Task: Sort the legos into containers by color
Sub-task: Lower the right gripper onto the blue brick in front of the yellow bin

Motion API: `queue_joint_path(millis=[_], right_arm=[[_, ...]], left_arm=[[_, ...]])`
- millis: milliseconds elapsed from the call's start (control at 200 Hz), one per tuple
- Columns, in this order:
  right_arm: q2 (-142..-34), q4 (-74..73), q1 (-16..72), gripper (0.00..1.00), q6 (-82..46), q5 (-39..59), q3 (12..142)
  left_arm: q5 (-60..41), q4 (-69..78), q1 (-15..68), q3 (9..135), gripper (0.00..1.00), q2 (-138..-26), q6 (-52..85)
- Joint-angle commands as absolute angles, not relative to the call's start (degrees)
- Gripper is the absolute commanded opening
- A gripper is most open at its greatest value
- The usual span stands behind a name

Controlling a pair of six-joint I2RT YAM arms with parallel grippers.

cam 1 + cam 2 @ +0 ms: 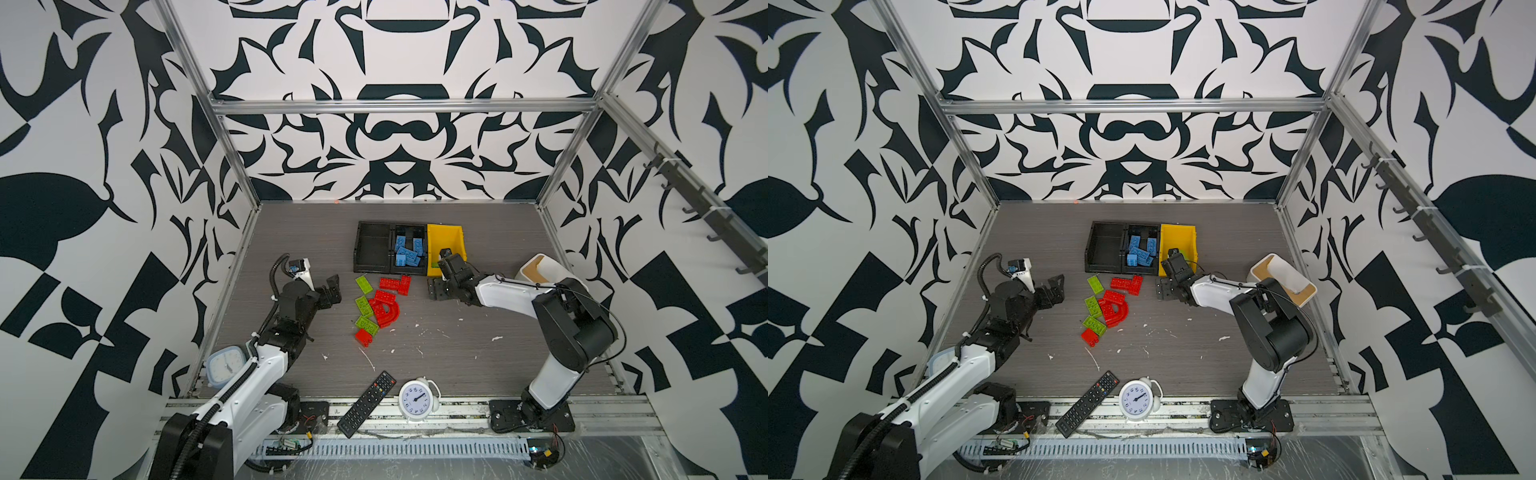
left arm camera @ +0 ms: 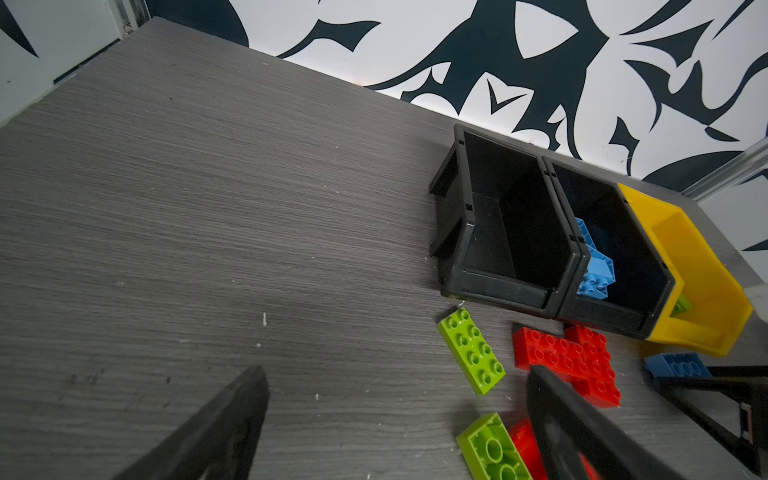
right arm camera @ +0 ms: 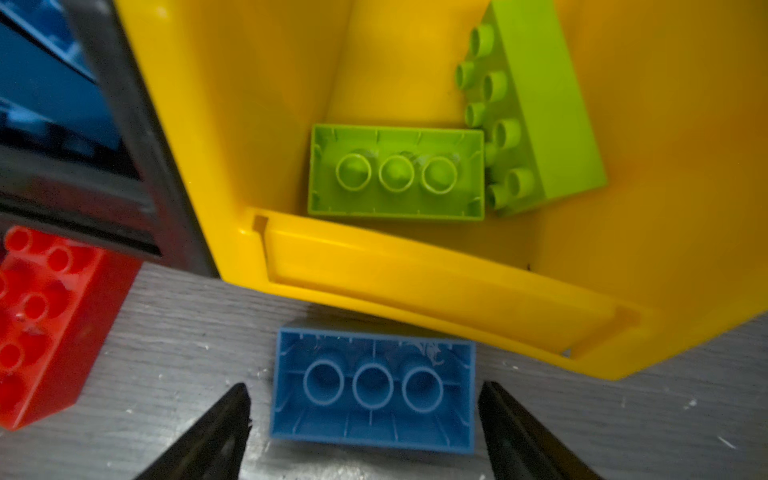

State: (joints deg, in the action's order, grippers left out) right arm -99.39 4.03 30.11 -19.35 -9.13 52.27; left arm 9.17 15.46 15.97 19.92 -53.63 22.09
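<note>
Just before the yellow bin (image 3: pixel 415 274), blue brick (image 3: pixel 372 388) lies studs-down on the desk (image 3: pixel 166 353), between the right jaws, which stand apart. Long axis runs jaw to jaw; closing should catch its short ends.

Both arms wear white shells on the long links and black housings at the joints. The left arm (image 1: pixel 262 370) carries a ribbed black conduit (image 1: pixel 272 278) tied with white zip ties. The right arm (image 1: pixel 498 291) trails a thin black cable (image 1: pixel 619 332) and stands on a screwed black base plate (image 1: pixel 503 411). Its fingers (image 3: pixel 212 440) are matte black wedges.
</note>
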Motion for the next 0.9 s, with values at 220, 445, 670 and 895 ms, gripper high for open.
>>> queue_joint_path(millis=[220, 445, 670, 895], right_arm=[[-100.8, 2.3, 29.6, 0.88, -19.5, -9.0, 54.5], [-100.8, 1.4, 29.6, 0.87, -19.7, -8.6, 54.2], [-101.5, 1.7, 29.6, 0.85, -19.6, -8.8, 54.3], [-101.6, 1.1, 29.5, 0.78, -19.7, -9.5, 53.3]], left_arm=[[9.3, 15.5, 15.7, 21.5, 0.99, -52.8, 22.0], [9.4, 15.5, 15.7, 21.5, 1.00, -52.8, 21.9], [9.4, 15.5, 15.7, 21.6, 0.99, -52.9, 22.0], [9.4, 15.5, 15.7, 21.5, 1.00, -52.9, 22.0]])
